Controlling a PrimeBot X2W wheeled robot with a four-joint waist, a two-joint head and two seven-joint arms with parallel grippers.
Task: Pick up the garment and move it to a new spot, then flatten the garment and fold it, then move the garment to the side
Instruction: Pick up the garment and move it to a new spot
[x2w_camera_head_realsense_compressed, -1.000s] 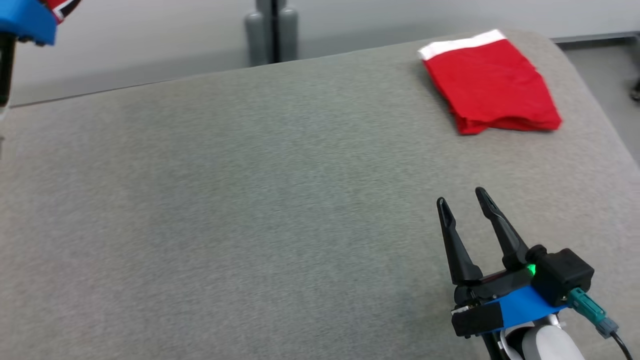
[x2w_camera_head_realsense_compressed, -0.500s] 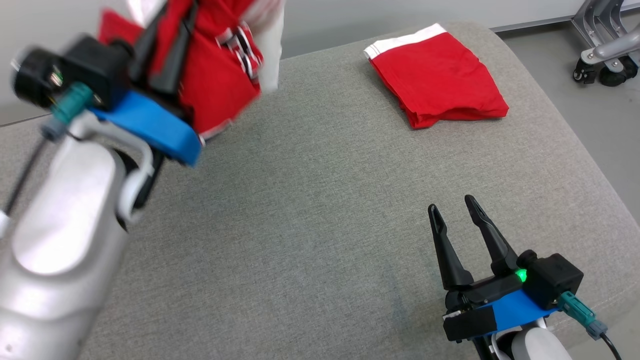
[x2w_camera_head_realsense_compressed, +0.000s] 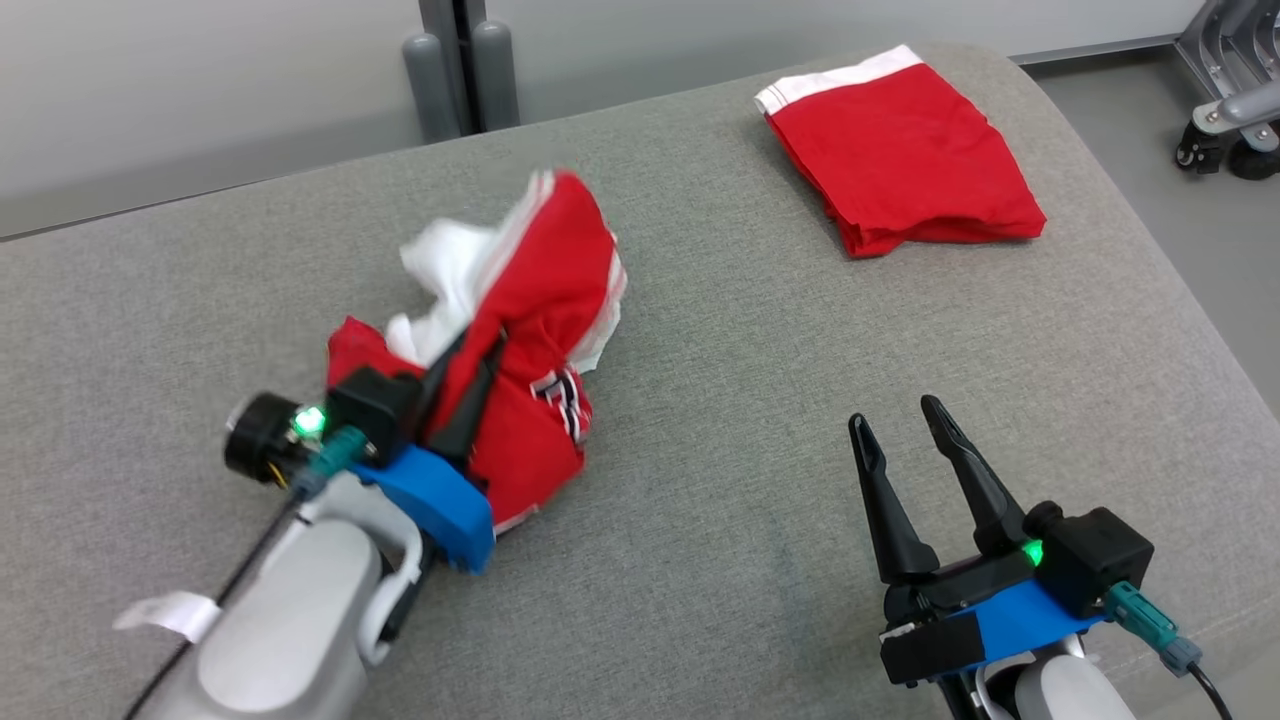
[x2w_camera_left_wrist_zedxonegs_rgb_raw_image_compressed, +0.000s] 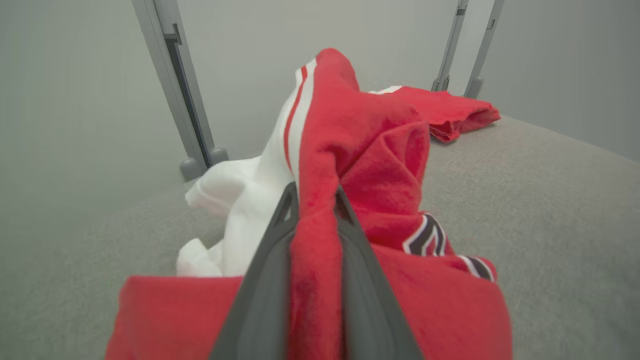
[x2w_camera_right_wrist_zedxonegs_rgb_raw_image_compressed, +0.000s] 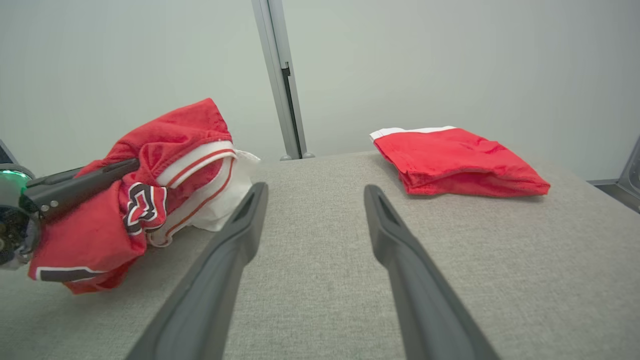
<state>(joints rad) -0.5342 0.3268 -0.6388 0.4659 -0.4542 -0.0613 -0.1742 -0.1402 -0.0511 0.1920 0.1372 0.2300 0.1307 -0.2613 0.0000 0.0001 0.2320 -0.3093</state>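
Nearest, the right fingers (x2w_camera_head_realsense_compressed: 868, 445) hang low over the bare grey surface (x2w_camera_head_realsense_compressed: 700, 500), spread apart with nothing between them and nothing touching them. Across from them, well off their left flank, the left fingers (x2w_camera_head_realsense_compressed: 478, 385) are pinched tight on a fold of the garment (x2w_camera_head_realsense_compressed: 540, 290), a red jersey with white panels and striped trim. In the left wrist view the cloth fills the narrow gap between the two tips and spills over both sides. The garment sits in a crumpled heap around and beyond those fingers, and its lower folds appear to rest on the surface, with the white part bunched past the tips. Farther out, well beyond the right fingers and clear of the heap, lies a folded red garment (x2w_camera_head_realsense_compressed: 905, 160) with a white band, near the far edge.

I judge this to be the end of the first step: the garment is at its new spot and not yet let go. Next, the left fingers need to part and back out without dragging cloth. Then both pairs must find an edge or corner in the bundle and draw it apart, since no hem lies clearly exposed.
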